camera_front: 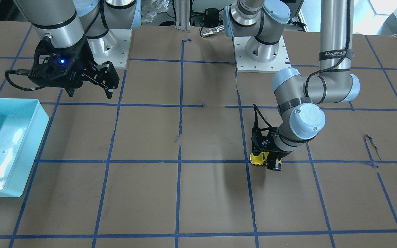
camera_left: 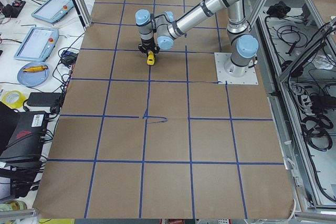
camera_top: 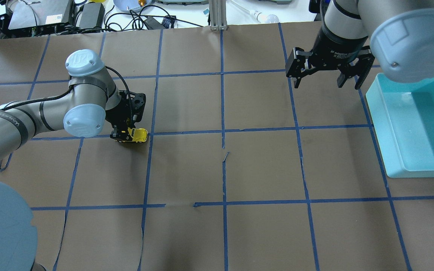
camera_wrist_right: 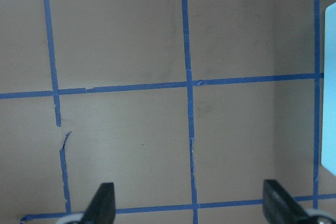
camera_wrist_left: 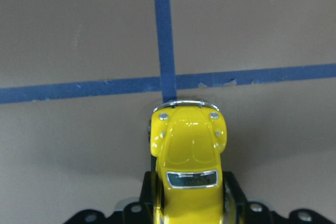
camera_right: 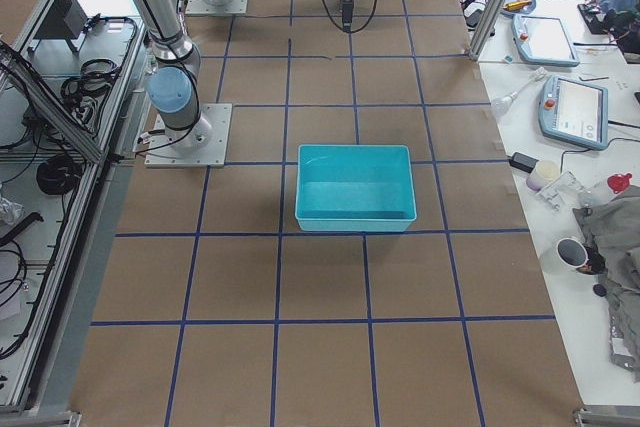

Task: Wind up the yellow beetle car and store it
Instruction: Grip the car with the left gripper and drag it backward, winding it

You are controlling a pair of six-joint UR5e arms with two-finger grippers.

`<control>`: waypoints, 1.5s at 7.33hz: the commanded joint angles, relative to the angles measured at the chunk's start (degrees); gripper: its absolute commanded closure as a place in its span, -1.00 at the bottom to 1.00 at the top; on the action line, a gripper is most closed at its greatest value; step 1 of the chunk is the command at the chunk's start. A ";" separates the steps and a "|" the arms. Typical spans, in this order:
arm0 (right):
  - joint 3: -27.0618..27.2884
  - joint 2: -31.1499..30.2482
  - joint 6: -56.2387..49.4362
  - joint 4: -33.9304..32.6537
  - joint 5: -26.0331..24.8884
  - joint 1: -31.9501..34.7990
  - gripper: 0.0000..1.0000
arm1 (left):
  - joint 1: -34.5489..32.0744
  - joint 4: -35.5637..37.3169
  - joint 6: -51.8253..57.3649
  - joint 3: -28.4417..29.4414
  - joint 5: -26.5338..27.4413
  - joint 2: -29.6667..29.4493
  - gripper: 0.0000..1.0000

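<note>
The yellow beetle car [camera_top: 137, 135] sits low on the brown paper at a blue tape crossing on the table's left side. My left gripper [camera_top: 126, 134] is shut on its rear half. In the left wrist view the car [camera_wrist_left: 190, 150] fills the lower middle, nose towards the tape crossing, with a black finger on each side. In the front-facing view the car [camera_front: 257, 159] shows under the left gripper [camera_front: 267, 164]. My right gripper [camera_top: 324, 79] is open and empty, hovering above the table next to the teal bin. Its fingertips [camera_wrist_right: 102, 203] show over bare paper.
A teal bin [camera_top: 378, 131] stands at the table's right side, empty inside; it also shows in the front-facing view [camera_front: 36, 151] and the right exterior view [camera_right: 355, 222]. Blue tape lines grid the brown paper. Cables and devices lie beyond the far edge.
</note>
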 commanded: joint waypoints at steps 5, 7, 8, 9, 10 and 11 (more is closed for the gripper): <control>0.00 0.00 0.00 0.00 0.00 0.00 -1.00 | 2.88 0.09 0.82 0.01 -0.07 -0.25 0.30; 0.00 0.00 0.00 0.00 0.00 0.00 -1.00 | 5.50 0.09 2.04 0.01 -0.07 -0.42 0.31; 0.00 0.00 0.00 0.00 0.00 0.00 -1.00 | 5.51 0.09 2.40 0.10 -0.07 -0.42 0.31; 0.00 0.00 0.00 0.00 0.00 0.00 -1.00 | 5.86 0.09 2.49 0.27 -0.07 -0.42 0.31; 0.00 0.00 0.00 0.00 0.00 0.00 -1.00 | 6.91 0.18 2.58 0.28 -0.07 -0.42 0.31; 0.00 0.00 0.00 0.00 0.00 0.00 -1.00 | 8.14 1.14 5.89 0.19 -0.07 -0.51 0.32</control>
